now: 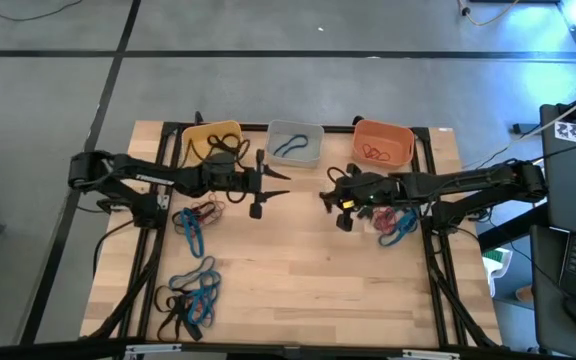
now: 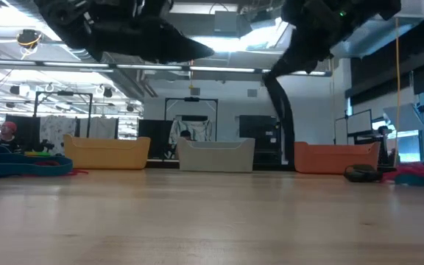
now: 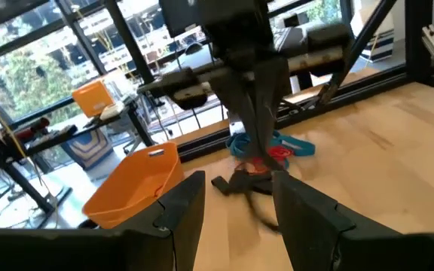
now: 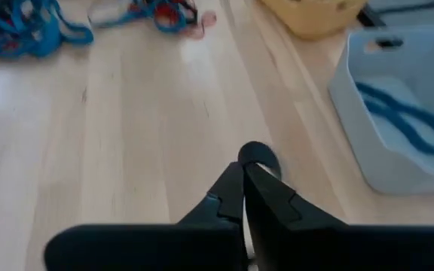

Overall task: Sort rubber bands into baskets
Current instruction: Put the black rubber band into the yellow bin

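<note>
**Both pincers aloft before the baskets**

My right gripper [image 4: 243, 177] is pinched on what looks like a black rubber band [image 4: 258, 156], though blurred. My left gripper [image 3: 236, 199] gapes empty. Loose rubber bands [image 1: 196, 295] lie on the table [image 1: 298, 270]; yellow basket [image 1: 211, 143], grey basket [image 1: 295, 143] and orange basket [image 1: 383, 143] line the far edge.

Between the left gripper [image 1: 268, 190] and the right gripper [image 1: 330, 195] the table [image 1: 308, 280] lies bare, a clear lane. Beyond them, the yellow basket [image 1: 211, 143], grey basket [image 1: 295, 143] and orange basket [image 1: 382, 142] wall off the far edge. Rubber band heaps [image 1: 196, 222] sit to the left of the left gripper, another heap [image 1: 396, 224] beside the right arm.
</note>
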